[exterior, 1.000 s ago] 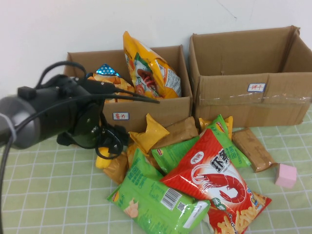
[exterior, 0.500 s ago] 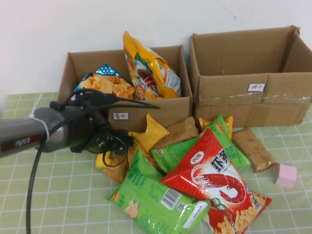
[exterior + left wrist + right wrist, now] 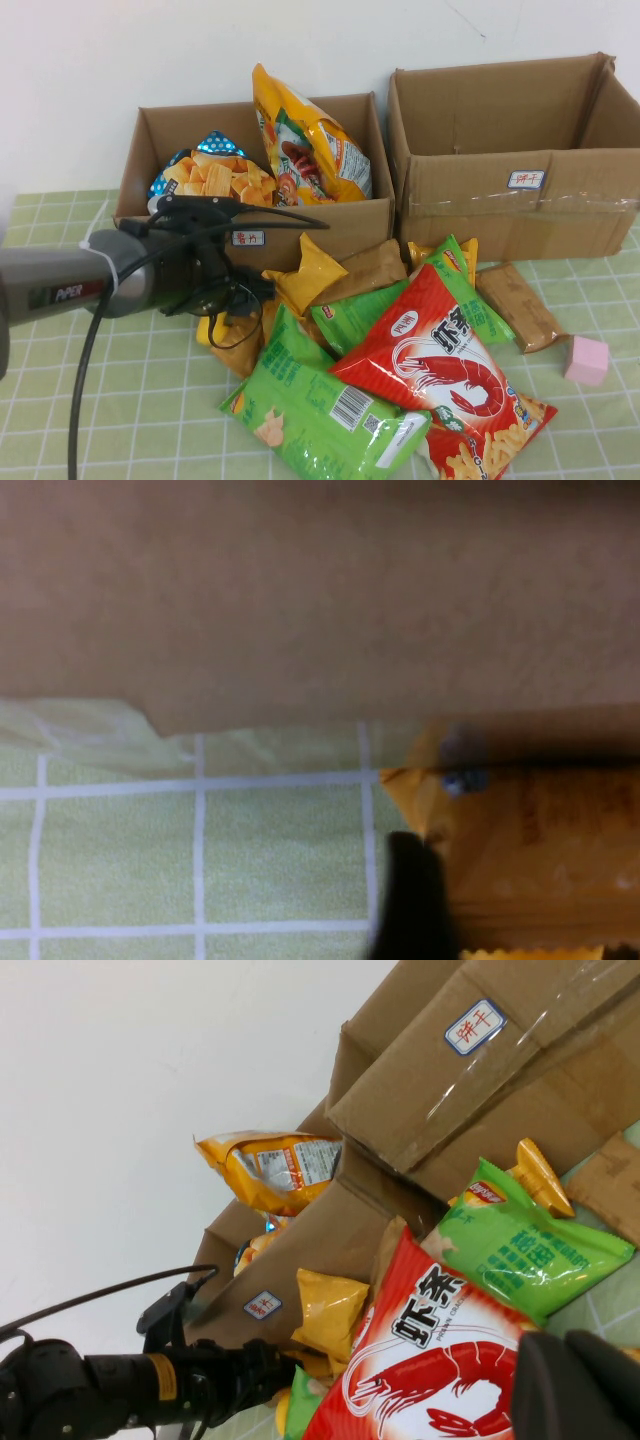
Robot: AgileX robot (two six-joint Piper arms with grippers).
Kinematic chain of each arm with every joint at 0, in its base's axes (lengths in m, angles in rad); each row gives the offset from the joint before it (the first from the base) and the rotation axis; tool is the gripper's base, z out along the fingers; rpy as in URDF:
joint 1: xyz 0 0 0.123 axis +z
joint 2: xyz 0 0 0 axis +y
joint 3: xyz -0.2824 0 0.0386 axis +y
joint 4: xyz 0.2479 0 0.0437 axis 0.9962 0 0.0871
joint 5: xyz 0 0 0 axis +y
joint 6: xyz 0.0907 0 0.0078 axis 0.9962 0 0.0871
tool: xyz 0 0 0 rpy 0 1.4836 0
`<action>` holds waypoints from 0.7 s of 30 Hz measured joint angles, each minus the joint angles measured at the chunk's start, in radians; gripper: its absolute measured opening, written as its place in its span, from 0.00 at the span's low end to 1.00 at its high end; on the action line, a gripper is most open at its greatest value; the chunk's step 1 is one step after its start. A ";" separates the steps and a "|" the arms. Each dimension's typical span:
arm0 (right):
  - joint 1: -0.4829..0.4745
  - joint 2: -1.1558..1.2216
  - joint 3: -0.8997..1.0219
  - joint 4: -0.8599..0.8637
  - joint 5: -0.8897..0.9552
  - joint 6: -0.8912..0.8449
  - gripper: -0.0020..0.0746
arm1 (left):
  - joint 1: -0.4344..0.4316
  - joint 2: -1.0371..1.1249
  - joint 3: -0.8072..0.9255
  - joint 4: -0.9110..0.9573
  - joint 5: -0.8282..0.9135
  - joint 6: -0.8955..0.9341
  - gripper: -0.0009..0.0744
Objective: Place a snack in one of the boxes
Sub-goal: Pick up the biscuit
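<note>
Yellow snack bag [image 3: 305, 272] | left gripper [image 3: 240, 300] beside it, fingers' state unclear | right gripper [image 3: 580, 1385] closed, empty | grasp bag's edge firmly, then lift to taped box [image 3: 520, 200].

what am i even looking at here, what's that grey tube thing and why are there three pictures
The grey tube is the left arm of a two-armed robot. Its grasping part, the left tool, is low at the left edge of a pile of snack bags, against a small orange packet; whether it grips the packet cannot be told. The right tool is shut, holds nothing and shows only as a dark shape in its own camera.

The three pictures are one moment: one from a raised camera over the table, and one from a camera on each wrist.

On the green checked cloth lie a red prawn-cracker bag, green bags and brown packets, plus a pink block. Behind stand two cardboard boxes: the smaller box already holds snacks; the taped box looks empty.
</note>
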 joint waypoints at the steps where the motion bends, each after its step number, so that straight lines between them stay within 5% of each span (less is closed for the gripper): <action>1: 0.000 0.000 0.000 0.000 0.000 0.001 0.02 | 0.000 0.000 0.000 0.007 0.000 -0.003 0.57; 2: 0.000 0.000 0.000 0.000 0.000 0.001 0.02 | 0.000 0.000 0.000 0.012 0.000 -0.007 0.51; 13: 0.000 0.000 0.000 0.000 0.000 0.000 0.02 | 0.000 -0.021 0.000 0.007 0.029 0.000 0.51; 21: 0.000 0.000 0.000 0.000 0.000 0.000 0.02 | 0.000 -0.166 0.000 -0.160 0.139 0.259 0.51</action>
